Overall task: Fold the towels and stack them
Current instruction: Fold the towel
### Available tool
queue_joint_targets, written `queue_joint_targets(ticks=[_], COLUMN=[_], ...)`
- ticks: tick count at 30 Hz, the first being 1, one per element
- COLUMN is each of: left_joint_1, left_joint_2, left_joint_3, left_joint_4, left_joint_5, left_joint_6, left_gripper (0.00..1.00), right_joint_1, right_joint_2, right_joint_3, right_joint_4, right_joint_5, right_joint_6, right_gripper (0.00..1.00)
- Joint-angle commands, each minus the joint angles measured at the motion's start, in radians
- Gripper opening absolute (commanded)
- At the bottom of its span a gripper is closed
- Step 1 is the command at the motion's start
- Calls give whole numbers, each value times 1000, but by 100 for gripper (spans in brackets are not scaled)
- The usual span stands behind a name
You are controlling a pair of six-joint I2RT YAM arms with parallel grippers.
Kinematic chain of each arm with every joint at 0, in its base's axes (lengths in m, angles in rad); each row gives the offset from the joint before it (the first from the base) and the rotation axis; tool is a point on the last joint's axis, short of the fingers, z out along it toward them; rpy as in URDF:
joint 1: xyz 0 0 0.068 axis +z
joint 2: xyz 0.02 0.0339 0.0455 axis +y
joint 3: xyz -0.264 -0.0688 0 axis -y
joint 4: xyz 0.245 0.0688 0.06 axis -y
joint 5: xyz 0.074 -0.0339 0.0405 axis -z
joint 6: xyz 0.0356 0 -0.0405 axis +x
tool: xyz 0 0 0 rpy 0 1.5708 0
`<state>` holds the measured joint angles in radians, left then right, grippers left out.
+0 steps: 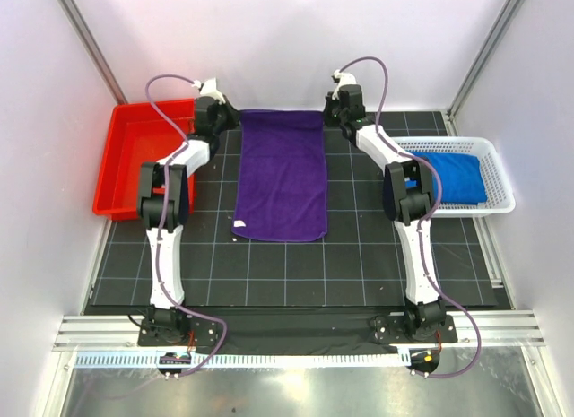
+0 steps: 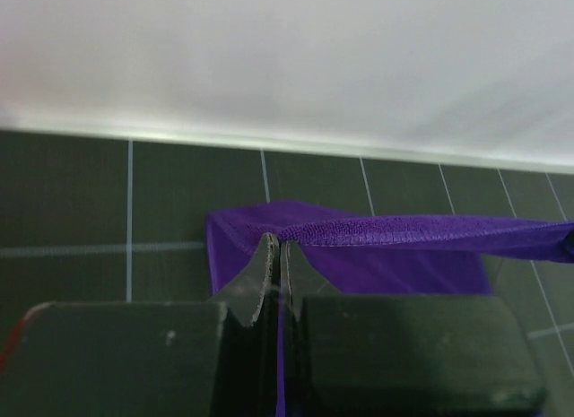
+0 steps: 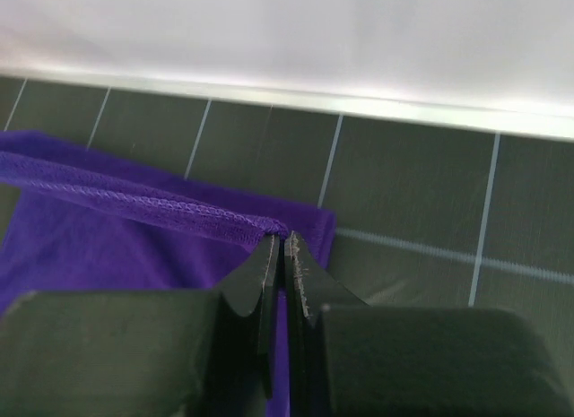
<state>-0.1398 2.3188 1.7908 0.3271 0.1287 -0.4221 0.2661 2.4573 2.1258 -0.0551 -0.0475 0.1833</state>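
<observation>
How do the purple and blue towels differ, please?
The purple towel lies spread on the mat; the blue towel sits compact in the white basket. The left gripper and right gripper pinch the purple one's far corners; no gripper holds the blue one. Both are plain-coloured.

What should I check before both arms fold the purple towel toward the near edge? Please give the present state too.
1. Left gripper shut on the purple towel, far left corner: ok.
2. Right gripper shut on the far right corner: ok.
3. Far hem stretched between the two grippers: ok.
4. Towel body lying flat on the mat: ok.
5. Blue towel in the white basket, away from the fold path: ok.
6. Depth of cloth inside each pinch: cannot tell.
</observation>
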Motion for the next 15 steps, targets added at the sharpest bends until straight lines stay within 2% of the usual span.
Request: queue_joint_targets(ticks=[1,7,15], left_joint_1=[32,29,20], left_joint_2=[-165,-317,-459], left_joint_3=[-96,-307,-502], left_joint_4=[130,156,155], left_joint_5=[0,8,38], left_joint_6=[-46,-86,-119], left_gripper=[0,0,0], right_joint_1=[-8,8,25], right_joint_2=[-208,-336,-443], right_joint_3=[-72,-265,-406], right_joint_4=[47,12,-72], right_joint_5=[9,-6,-66], right_joint_6=[27,56,96], right_gripper=[1,1,1])
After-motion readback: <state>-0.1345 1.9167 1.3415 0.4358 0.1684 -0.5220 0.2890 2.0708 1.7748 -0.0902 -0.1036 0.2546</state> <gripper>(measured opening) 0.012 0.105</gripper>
